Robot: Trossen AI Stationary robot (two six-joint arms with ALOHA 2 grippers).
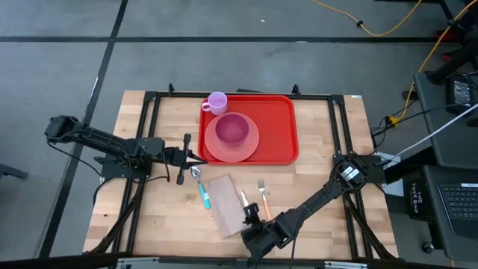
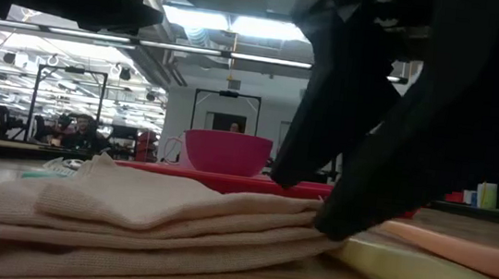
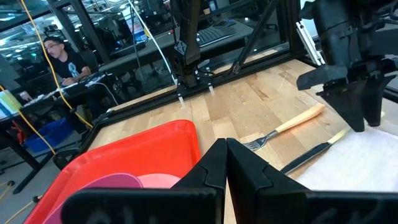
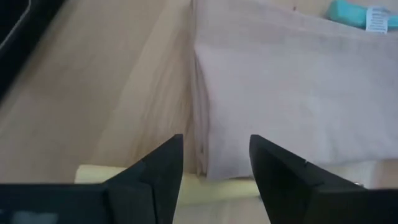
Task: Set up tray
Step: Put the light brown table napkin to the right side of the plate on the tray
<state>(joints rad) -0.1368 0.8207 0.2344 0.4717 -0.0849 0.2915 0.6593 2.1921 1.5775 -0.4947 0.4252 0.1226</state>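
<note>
The red tray (image 1: 280,127) sits at the middle of the table's far side, carrying a pink plate (image 1: 232,142) with a pink bowl (image 1: 232,129) on it and a small lilac cup (image 1: 217,102) at its far left corner. The right gripper (image 4: 216,163) is low at the near edge of a folded beige cloth (image 1: 225,203), its fingers apart with the cloth's edge and a pale knife handle (image 4: 93,173) just ahead of them. The left gripper (image 1: 196,157), fingers pressed together on nothing, hangs beside the tray's near left corner over a teal-handled spoon (image 1: 202,187); a fork (image 1: 263,197) lies right of the cloth.
</note>
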